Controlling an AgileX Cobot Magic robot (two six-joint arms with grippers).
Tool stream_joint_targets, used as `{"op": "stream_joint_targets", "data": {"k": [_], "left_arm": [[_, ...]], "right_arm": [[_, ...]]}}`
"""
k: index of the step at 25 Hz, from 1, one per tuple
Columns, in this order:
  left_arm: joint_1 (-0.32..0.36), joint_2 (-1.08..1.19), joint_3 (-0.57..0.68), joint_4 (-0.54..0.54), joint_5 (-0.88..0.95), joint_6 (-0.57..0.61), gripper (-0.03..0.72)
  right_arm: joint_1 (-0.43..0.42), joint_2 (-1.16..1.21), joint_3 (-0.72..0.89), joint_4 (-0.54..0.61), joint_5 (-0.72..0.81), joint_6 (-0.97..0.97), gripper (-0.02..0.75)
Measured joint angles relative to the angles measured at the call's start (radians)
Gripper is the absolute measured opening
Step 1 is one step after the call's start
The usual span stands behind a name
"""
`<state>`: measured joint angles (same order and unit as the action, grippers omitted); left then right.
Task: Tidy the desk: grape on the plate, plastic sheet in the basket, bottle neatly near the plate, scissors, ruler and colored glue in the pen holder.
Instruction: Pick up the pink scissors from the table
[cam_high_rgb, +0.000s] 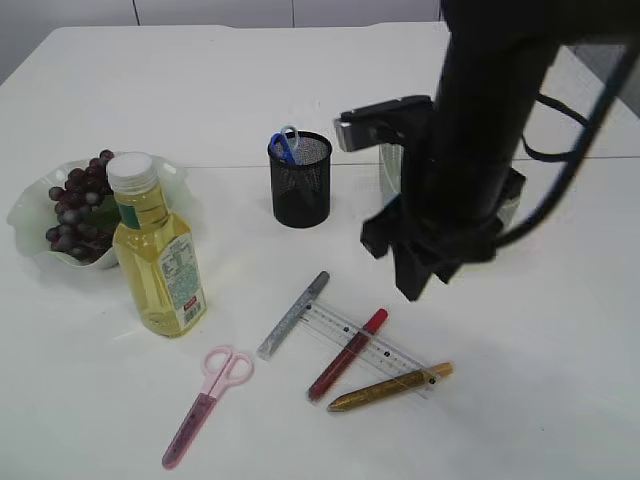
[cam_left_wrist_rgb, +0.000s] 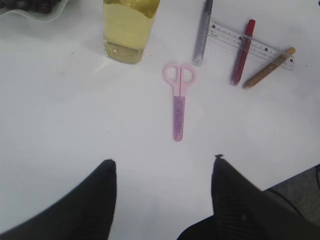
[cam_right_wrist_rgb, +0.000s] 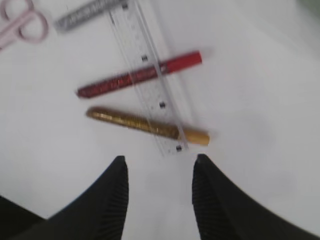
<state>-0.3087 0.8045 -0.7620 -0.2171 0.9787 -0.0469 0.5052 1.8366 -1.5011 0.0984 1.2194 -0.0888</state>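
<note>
Hovering my right hand (cam_right_wrist_rgb: 159, 167) over the clear ruler (cam_right_wrist_rgb: 150, 82), I am holding its jaws partly open with nothing between them, and my left hand (cam_left_wrist_rgb: 162, 170) is likewise standing open and empty above the bare tabletop (cam_left_wrist_rgb: 75, 115), on the near side of the pink scissors (cam_left_wrist_rgb: 178, 97). I am taking the ruler as my landmark: the red glue pen (cam_right_wrist_rgb: 140, 75) and the gold glue pen (cam_right_wrist_rgb: 145, 124) are both lying under it, the silver glue pen (cam_high_rgb: 293, 315) is touching its far end, and the pink scissors are lying well off to its left. I am judging the crossing to be the trouble: closing on one pen, I could be pinching the ruler's thin edge too, dragging it and rolling the other pens away. The pen holder (cam_high_rgb: 300, 180), beyond the ruler, is already holding blue-handled scissors (cam_high_rgb: 285, 145), so a long pen could be catching on its rim and tipping it. The bottle (cam_high_rgb: 160, 250) is standing left of the ruler beside the plate (cam_high_rgb: 30, 215) with the grapes (cam_high_rgb: 75, 205); a wide swing could be knocking it over.
</note>
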Motion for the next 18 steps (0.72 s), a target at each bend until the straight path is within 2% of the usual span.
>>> {"op": "stream_joint_targets", "data": {"k": [7, 12, 16, 18], "left_arm": [[0.000, 0.060, -0.002, -0.005, 0.091, 0.055, 0.442], [-0.002, 0.155, -0.002, -0.042, 0.116, 0.094, 0.424], [-0.056, 0.240, -0.002, -0.040, 0.114, 0.100, 0.408], [-0.113, 0.297, -0.002, -0.039, 0.096, 0.100, 0.407]], "right_arm": [[0.000, -0.256, 0.340, -0.014, -0.024, 0.001, 0.314], [0.000, -0.435, 0.487, -0.030, -0.053, 0.012, 0.315], [0.000, -0.503, 0.515, -0.030, -0.057, 0.025, 0.315], [0.000, -0.515, 0.515, -0.032, -0.059, 0.027, 0.315]]}}
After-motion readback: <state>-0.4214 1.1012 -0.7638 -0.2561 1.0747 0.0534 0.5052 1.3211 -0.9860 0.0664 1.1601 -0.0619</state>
